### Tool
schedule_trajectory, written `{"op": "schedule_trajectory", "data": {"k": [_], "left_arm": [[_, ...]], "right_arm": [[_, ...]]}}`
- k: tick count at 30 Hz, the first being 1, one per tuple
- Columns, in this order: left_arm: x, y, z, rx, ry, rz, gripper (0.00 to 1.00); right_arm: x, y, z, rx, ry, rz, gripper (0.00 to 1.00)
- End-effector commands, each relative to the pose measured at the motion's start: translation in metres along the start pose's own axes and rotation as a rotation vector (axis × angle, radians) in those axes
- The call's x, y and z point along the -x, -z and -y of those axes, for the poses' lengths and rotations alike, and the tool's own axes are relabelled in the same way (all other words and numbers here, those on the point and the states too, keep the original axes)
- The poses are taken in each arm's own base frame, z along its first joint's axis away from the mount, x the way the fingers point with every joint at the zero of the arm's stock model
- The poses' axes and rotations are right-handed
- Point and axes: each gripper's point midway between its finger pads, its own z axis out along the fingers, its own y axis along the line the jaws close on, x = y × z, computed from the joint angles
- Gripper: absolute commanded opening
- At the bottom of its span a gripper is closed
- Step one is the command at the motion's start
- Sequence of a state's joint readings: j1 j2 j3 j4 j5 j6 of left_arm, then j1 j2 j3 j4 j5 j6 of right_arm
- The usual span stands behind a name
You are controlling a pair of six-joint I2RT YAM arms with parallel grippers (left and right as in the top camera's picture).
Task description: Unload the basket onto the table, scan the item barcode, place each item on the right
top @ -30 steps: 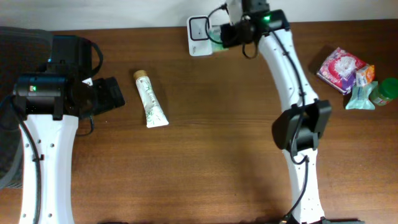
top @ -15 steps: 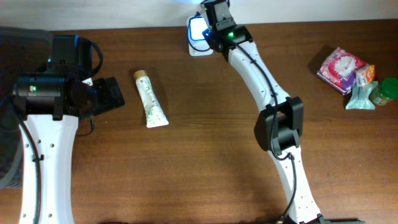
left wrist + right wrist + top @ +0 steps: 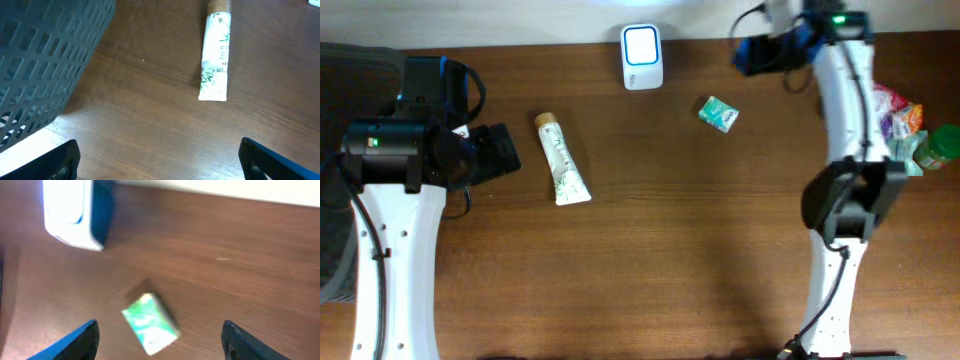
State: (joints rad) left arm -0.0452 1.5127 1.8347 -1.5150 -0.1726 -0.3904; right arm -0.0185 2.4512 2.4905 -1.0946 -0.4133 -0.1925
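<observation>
Fingers of right claw point(image 3: 746, 55) wide apart: released, grasping nothing. Hangs near the far edge of the table point(image 3: 670, 250). At 8 o'clock from it, seen from overhead: packet point(image 3: 718, 113), green, lying loose and tilted on the wood, touching nothing. At 10 o'clock of packet, near but apart: scanner point(image 3: 642, 57), white, face lit. Further out, at 8 o'clock of scanner: tube point(image 3: 563, 160), cap toward 12. At 9 o'clock of tube: left claw point(image 3: 160, 162), likewise released and empty, next to basket point(image 3: 45, 60). Far side, at 3 o'clock of packet: pile point(image 3: 910, 120) of other goods.

Progress, as a judgement: looks late for the packet, which lies free of the claw beside the scanner. Cannot tell whether a scan registered. Seems to leave tube and pile, if those need scanning too.

Writing: none readable. Packet blurred in the right wrist view. Tube shows green leaf print and fine text, too small to make out. No brand visible on scanner.
</observation>
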Motion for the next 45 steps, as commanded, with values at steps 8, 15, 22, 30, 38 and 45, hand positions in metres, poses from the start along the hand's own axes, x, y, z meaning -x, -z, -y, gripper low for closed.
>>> {"op": "schedule_trajectory", "data": {"k": [8,15,22,30,38,45], "left_arm": [[0.002,0.005,-0.002,-0.002,0.019,0.019,0.99],[0.002,0.005,-0.002,-0.002,0.019,0.019,0.99],[0.002,0.005,-0.002,-0.002,0.019,0.019,0.99],[0.002,0.005,-0.002,-0.002,0.019,0.019,0.99],[0.002,0.005,-0.002,-0.002,0.019,0.019,0.99],[0.002,0.005,-0.002,-0.002,0.019,0.019,0.99]], "right_arm": [[-0.093,-0.102,0.001,0.051,0.055,-0.225,0.41],[-0.059,-0.064,-0.057,0.319,-0.082,-0.149,0.04],[0.048,0.080,-0.171,1.122,-0.103,0.112,0.04],[0.069,-0.029,-0.127,0.303,-0.171,0.188,0.04],[0.113,-0.081,-0.161,-0.722,0.588,0.417,0.04],[0.093,-0.084,-0.116,-0.806,0.508,0.309,0.04]]}}
